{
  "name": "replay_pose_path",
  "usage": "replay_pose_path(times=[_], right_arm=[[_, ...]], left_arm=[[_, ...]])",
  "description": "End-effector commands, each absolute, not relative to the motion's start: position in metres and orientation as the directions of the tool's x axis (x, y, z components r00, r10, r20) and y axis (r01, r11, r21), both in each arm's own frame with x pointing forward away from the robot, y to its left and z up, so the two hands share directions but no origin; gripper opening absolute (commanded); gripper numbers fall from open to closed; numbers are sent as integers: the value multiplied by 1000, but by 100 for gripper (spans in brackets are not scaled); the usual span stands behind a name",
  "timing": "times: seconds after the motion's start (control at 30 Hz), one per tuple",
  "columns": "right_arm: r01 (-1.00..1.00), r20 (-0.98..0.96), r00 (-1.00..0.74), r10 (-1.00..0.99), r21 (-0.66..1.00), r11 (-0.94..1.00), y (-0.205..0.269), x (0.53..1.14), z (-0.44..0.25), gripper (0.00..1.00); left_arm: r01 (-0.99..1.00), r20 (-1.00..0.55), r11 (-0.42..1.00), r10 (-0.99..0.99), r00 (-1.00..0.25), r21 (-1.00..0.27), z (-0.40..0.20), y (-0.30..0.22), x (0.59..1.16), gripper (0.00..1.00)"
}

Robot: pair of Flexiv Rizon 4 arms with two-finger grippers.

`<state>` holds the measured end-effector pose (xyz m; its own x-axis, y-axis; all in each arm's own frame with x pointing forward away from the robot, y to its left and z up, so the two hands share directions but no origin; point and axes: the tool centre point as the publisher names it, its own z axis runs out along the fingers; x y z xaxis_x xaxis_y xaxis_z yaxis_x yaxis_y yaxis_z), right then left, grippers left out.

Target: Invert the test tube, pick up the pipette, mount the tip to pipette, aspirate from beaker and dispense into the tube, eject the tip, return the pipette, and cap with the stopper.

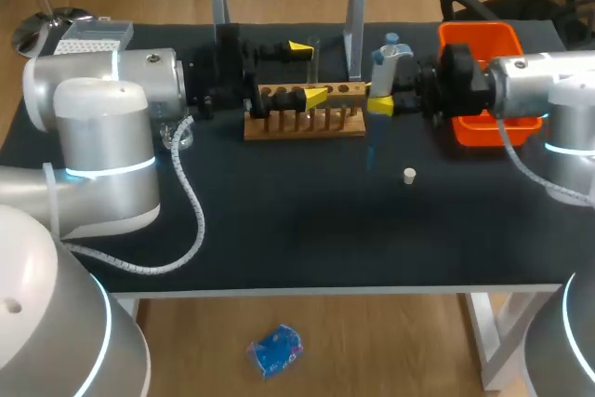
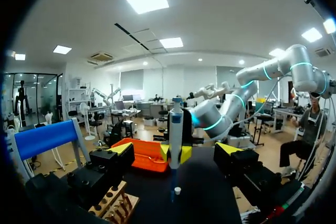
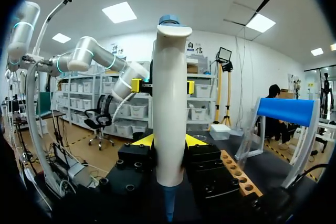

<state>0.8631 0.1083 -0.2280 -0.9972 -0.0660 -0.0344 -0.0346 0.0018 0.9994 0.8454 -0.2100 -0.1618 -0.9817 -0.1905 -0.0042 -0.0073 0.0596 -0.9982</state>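
**Head view.** The right pincer (image 1: pixel 383 99) comes in from the right and is closed on the pipette (image 1: pixel 390 62). The pipette stands upright in its grip, blue cap on top, just off the right end of the rack (image 1: pixel 304 125). The left pincer (image 1: pixel 308 72) comes in from the left with its fingers spread wide and nothing in them. Its yellow tips point at the pipette, which is just past them and does not touch them. The stopper (image 1: pixel 408 175) lies on the table (image 1: pixel 279 239), nearer the front edge and well apart from both pincers. The bin (image 1: pixel 479 39) sits behind the right wrist. The tip box (image 1: pixel 93 39) is at the far left corner.

**Left wrist view.** The left pincer's fingers (image 2: pixel 113 161) stand far apart with an empty gap between them. Straight ahead, in line with that gap, the pipette (image 2: pixel 176 124) is upright. The right pincer's yellow tips clasp it low on its body from either side. The stopper (image 2: pixel 177 190) rests on the table close to the pipette's lower end. The rack (image 2: pixel 118 203) lies under one finger, and the bin (image 2: pixel 149 153) is beyond it.

**Right wrist view.** The pipette (image 3: pixel 170 103) rises straight up between the right pincer's fingers (image 3: pixel 210 166). Both fingers press its white body from two sides, with a yellow tip showing at each flank. Its bluish lower end points down below the grip. Beyond it, the left pincer's fingertips (image 3: pixel 136 85) show on either side of the pipette, apart from it. The rack (image 3: pixel 236 169) lies beside the right pincer.
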Motion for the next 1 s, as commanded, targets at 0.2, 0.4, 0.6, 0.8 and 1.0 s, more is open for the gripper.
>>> replay_pose_path(times=[0.2,0.4,0.6,0.8,1.0], right_arm=[[-69,-69,-998,-4,998,-1,53,873,-204,0],[-90,-89,-995,52,996,-20,17,890,-187,0],[-110,-109,-989,100,994,-3,-16,909,-173,0],[-119,-116,-978,171,993,-6,-57,928,-157,0],[-117,-114,-965,237,993,-2,-91,947,-154,0]], left_arm=[[-7,-4,60,-189,-982,-998,-162,-210,845,100],[-7,-4,60,-189,-982,-998,-162,-210,845,100],[-7,-4,60,-189,-982,-998,-162,-210,845,100],[-7,-4,60,-189,-982,-998,-162,-210,845,100],[-7,-4,60,-189,-982,-998,-162,-210,845,100]])
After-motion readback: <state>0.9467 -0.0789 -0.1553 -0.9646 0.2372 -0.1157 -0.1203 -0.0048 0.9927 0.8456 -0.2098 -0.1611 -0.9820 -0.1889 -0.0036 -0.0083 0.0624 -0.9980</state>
